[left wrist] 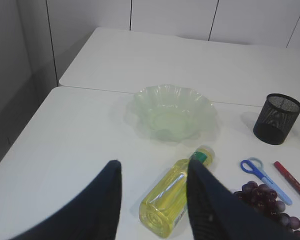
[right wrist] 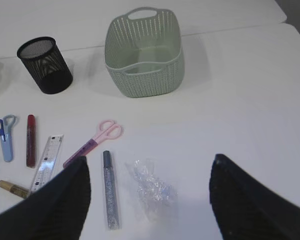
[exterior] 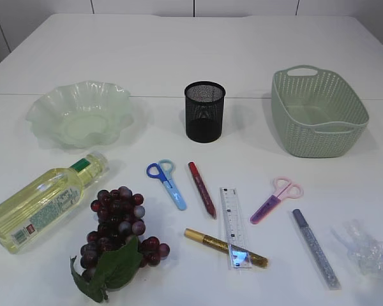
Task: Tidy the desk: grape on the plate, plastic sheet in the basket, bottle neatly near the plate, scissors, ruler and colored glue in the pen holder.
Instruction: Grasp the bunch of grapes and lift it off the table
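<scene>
Basically nothing's done yet: grape bunch (exterior: 119, 233), bottle (exterior: 45, 201), scissors, ruler (exterior: 233, 224), glue pens and crumpled plastic sheet (right wrist: 151, 188) all lie loose on the desk, plate (exterior: 82, 113), basket (exterior: 317, 111) and pen holder (exterior: 204, 111) are empty, and left gripper (left wrist: 152, 192) and right gripper (right wrist: 147, 195) both hang released, holding nothing.

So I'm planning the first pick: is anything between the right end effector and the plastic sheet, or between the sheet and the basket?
Nothing visible. The right end effector hangs open over the plastic sheet, and bare table lies between the sheet and the basket.
</scene>
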Robot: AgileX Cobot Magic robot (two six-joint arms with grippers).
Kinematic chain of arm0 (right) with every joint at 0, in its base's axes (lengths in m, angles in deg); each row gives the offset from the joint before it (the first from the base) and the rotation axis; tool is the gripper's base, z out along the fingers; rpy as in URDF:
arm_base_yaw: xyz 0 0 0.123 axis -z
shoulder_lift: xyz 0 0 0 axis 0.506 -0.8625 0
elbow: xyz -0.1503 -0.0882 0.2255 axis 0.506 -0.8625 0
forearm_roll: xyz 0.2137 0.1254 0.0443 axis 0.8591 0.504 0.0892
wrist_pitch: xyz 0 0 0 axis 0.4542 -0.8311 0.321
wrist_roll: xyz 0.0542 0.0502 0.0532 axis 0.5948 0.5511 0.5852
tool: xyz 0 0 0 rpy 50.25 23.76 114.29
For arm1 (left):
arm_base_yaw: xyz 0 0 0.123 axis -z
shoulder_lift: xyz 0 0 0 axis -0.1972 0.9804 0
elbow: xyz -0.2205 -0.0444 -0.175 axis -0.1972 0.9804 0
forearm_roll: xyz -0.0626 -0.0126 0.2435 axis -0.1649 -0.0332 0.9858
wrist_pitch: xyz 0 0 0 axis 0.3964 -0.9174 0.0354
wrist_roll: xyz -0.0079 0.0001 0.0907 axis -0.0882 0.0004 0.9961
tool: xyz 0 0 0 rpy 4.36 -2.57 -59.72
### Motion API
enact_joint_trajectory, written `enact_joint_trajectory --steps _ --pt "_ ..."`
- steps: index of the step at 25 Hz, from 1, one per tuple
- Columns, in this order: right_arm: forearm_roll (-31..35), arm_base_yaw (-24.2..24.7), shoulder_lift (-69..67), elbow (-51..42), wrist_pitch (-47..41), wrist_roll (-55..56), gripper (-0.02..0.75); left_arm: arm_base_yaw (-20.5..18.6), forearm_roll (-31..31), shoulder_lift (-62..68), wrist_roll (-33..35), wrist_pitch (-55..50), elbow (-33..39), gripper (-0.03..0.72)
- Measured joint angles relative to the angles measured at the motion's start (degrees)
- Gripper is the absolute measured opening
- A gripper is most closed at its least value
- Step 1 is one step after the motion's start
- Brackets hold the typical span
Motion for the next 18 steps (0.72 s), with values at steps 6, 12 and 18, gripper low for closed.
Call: enact_joint_trajectory --steps 6,12,18 --pt "-1.2 0.0 -12.1 1.8 2.6 -0.1 0.576 0.0 -0.8 12.7 0.0 7.5 0.0 0.319" --pt "-2.7 0.0 -19.7 5.4 4.3 -0.1 0.576 0.0 -3.9 30.5 0.0 9.4 -0.2 0.319" --pt "0.2 0.0 -26.4 11.2 2.4 0.0 0.576 3.2 -8.8 44.7 6.1 4.1 -7.7 0.318"
